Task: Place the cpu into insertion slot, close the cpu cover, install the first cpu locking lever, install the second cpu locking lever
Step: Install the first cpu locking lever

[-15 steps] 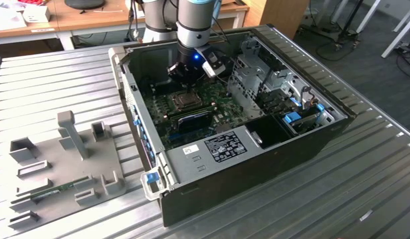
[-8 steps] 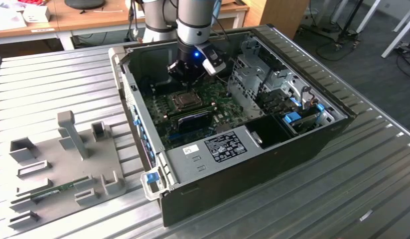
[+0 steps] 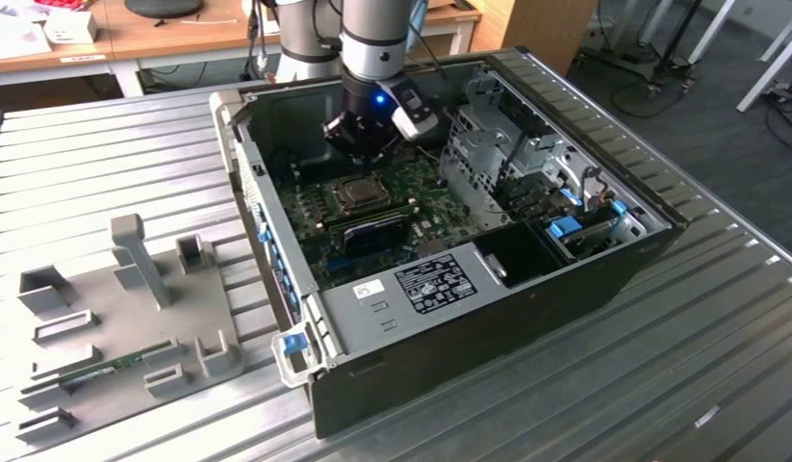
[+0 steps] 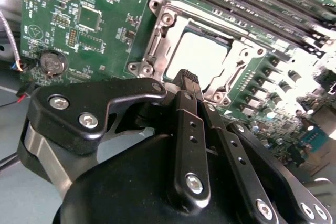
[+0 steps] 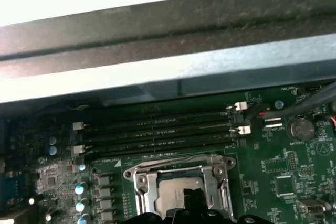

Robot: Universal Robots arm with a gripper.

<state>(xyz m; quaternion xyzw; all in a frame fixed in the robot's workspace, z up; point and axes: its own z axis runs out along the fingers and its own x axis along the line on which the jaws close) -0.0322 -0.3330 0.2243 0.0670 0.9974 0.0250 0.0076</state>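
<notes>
Inside the open computer case [image 3: 601, 279], the green motherboard [image 4: 121, 3] lies flat; the cpu cover [image 4: 157, 40] looks down over the insertion slot [image 5: 137, 184], with the cpu [image 4: 202, 56] seated in its window. Judged: cover is thin stiff metal, springy at the hinge; cpu light, rigid, fragile underneath, best pressed only via frame or lever ends. The gripper [image 4: 190, 77] hangs just beside the socket's edge, its fingers pinched together, holding nothing visible.
</notes>
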